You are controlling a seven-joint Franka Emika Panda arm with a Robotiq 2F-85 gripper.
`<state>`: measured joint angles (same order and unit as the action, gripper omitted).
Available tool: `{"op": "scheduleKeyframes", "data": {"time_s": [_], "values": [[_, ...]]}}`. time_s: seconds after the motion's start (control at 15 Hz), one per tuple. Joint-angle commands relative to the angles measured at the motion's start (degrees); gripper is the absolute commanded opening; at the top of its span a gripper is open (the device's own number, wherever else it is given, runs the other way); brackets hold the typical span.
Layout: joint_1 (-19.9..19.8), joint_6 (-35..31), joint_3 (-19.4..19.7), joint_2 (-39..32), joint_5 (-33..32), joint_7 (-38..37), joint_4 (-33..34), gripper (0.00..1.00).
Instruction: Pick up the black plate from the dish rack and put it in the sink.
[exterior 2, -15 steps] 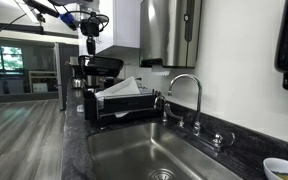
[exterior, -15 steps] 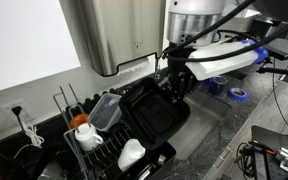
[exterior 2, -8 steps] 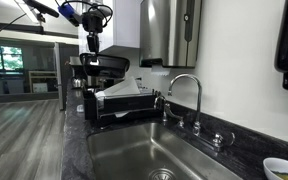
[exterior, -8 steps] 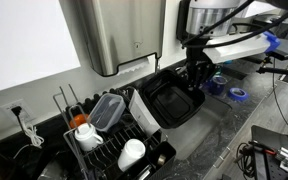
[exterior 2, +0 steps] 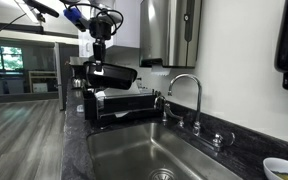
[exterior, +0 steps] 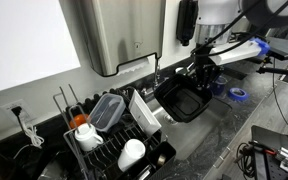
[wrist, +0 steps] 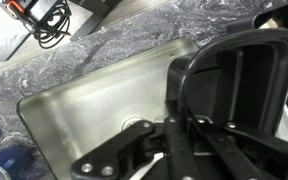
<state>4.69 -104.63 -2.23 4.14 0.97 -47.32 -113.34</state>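
Sink [wrist: 79,105] basin under me open, bare steel down to drain [wrist: 136,126]. Faucet [exterior 2: 187,82] arches over wall side; I count it the one obstacle there. Dish rack [exterior 2: 124,105] crowds sink's end, white plate [exterior: 144,112] standing in it. Black plate [exterior 2: 114,74] clamped in gripper [exterior 2: 101,60] hangs apart from rack.

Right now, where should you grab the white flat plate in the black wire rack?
Probably the top edge of the white flat plate, from above: it stands leaning on edge in the black wire dish rack, so that rim sticks up free.
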Motion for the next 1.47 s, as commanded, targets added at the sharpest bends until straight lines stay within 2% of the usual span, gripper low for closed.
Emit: {"op": "scheduleKeyframes", "data": {"time_s": [0.0, 0.8, 0.93, 1.0, 1.07, 1.4], "values": [[-2.63, -2.88, 1.65, -1.84, 3.17, 9.61, -2.24, 0.02], [-5.12, -7.58, 3.98, -10.35, 2.81, 31.97, -2.16, 0.02], [-5.05, -7.86, 4.02, -10.95, 2.81, 33.16, -1.98, 0.02], [-4.63, -6.77, 3.93, -10.18, 2.44, 30.66, -2.36, 0.02], [-4.62, -6.82, 3.94, -10.41, 2.44, 30.78, -2.35, 0.07], [-4.57, -6.81, 3.93, -10.44, 2.43, 30.72, -2.34, 0.07]]}}
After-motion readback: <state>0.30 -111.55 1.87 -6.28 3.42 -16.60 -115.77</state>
